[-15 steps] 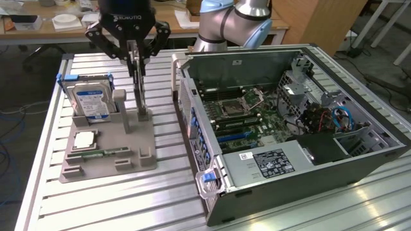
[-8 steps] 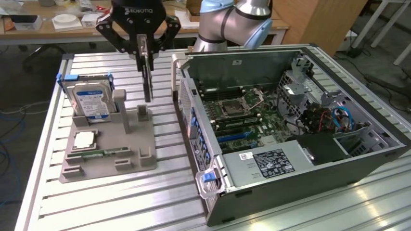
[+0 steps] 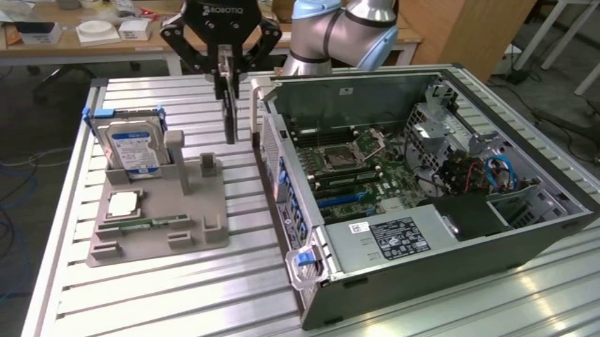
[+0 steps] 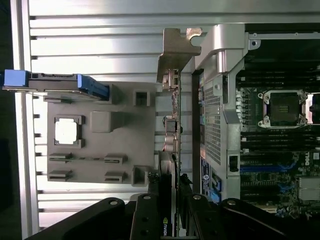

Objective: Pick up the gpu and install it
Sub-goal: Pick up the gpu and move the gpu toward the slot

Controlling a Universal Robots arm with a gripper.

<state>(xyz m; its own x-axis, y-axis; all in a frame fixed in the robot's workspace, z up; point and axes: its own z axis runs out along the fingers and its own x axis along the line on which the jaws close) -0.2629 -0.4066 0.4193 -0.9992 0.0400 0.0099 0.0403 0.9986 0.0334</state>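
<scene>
Ribbed aluminium table [image 3: 187, 295] carries one grey holder tray [image 3: 201, 235] and one open computer case [image 3: 440, 267], with wooden desks behind. On the tray are three parts: one hard drive [image 3: 131, 147] with blue label standing upright in its slot, one CPU [image 3: 124, 203] lying flat, and one RAM stick [image 3: 140, 225] lying near the front edge. Inside the case I see one motherboard [image 3: 375, 168] and one power supply [image 3: 394, 235]. One arm [image 3: 338, 28] reaches from behind the case, and its gripper [image 3: 225, 77] points straight down. The fingers are clamped on the upper edge of the gpu [image 3: 230, 116]. This card hangs vertical above the table, between the tray and the case wall, touching neither.
</scene>
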